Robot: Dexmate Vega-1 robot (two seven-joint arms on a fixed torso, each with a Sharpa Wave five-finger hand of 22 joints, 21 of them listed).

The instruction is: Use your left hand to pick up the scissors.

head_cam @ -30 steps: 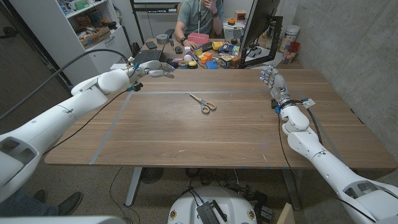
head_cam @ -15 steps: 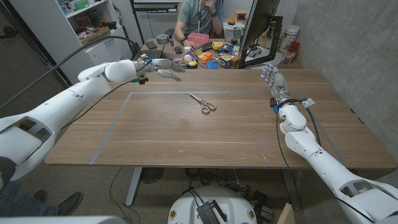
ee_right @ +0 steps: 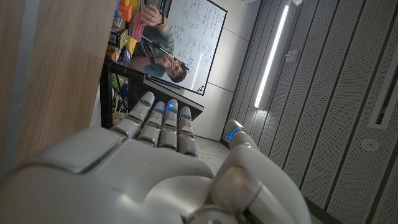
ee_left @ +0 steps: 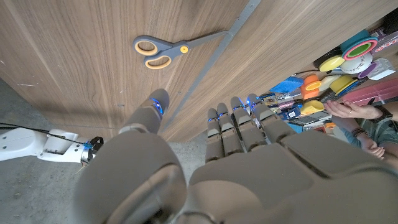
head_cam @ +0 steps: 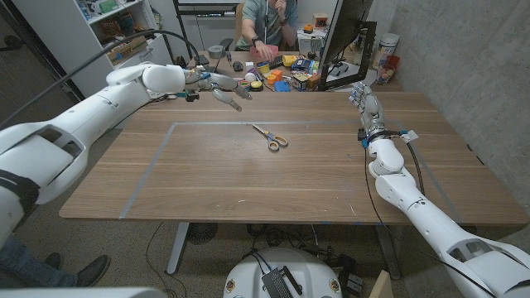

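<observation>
Head view shows the scissors lying flat on the wooden table, near the middle and a bit toward the far side, with the orange handles nearer the robot and the blades pointing away to the left. The left hand is up over the far left part of the table, well apart from the scissors — its fingers are spread out and it holds nothing. From the left wrist view, the left hand's fingers reach out straight, the thumb stands apart from them, and the scissors lie on the wood beyond them, not touched. The right hand stands on the far right side of the table, fingers straight and side by side — nothing is in it. A person sits behind the table by a pile of colorful things.
</observation>
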